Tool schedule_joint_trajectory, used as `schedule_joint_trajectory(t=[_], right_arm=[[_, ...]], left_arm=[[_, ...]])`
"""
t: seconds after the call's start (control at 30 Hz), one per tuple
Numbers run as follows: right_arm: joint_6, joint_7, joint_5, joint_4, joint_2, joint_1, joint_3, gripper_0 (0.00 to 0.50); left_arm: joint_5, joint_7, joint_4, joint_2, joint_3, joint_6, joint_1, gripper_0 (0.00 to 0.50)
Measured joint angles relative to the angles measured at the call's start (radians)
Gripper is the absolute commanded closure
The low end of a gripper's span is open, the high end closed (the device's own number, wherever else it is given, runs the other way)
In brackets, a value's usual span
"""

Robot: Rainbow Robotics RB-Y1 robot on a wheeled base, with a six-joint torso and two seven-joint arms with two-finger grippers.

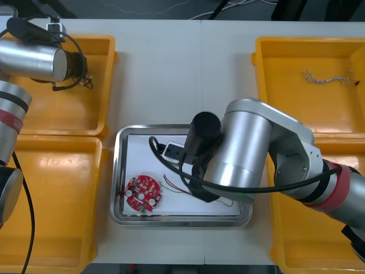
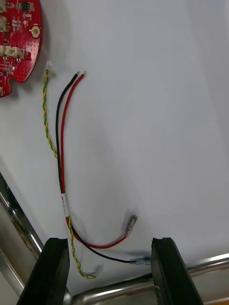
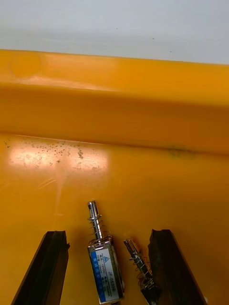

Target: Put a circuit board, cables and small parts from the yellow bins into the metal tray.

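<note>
As small metal parts [image 3: 106,271] lie inside spread left tool [image 3: 109,236], long axes pointing away from it, we'd simply close; right tool [image 2: 109,244] spread above metal tray [image 1: 118,171].

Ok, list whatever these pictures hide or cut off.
1. Front view: the right arm covers the right part of the metal tray, most of the cables and the right gripper.
2. Front view: the left arm, over the far left yellow bin, hides the left gripper.
3. Right wrist view: the circuit board is cut off by the picture's edge.
4. Left wrist view: the small metal parts run past the edge.
</note>
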Motion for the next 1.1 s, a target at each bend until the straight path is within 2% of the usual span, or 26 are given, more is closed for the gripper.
schedule_joint_trajectory(t=[0.27, 0.53, 0.7, 0.83, 1.1], right_arm=[[0.128, 0.0, -0.134, -0.036, -0.009, 0.0, -0.224, 0.005], [0.137, -0.001, -0.236, -0.04, -0.061, 0.001, -0.456, 0.004], [0.138, -0.017, -0.271, -0.039, -0.119, 0.006, -0.552, 0.006], [0.138, -0.119, -0.305, -0.035, -0.163, 0.028, -0.624, 0.005], [0.138, -0.247, -0.311, -0.022, -0.23, 0.084, -0.735, 0.005]], left_arm=[[0.002, 0.0, 0.0, 0.0, -0.001, 0.0, 0.0, 0.0], [0.009, 0.0, 0.001, 0.0, 0.006, 0.0, 0.0, 0.0], [0.01, -0.001, 0.001, 0.0, 0.023, 0.0, 0.0, 0.0], [0.011, -0.002, 0.002, 0.0, 0.033, 0.0, 0.0, 0.0], [0.02, -0.044, 0.002, 0.001, 0.034, 0.0, 0.001, 0.0]])
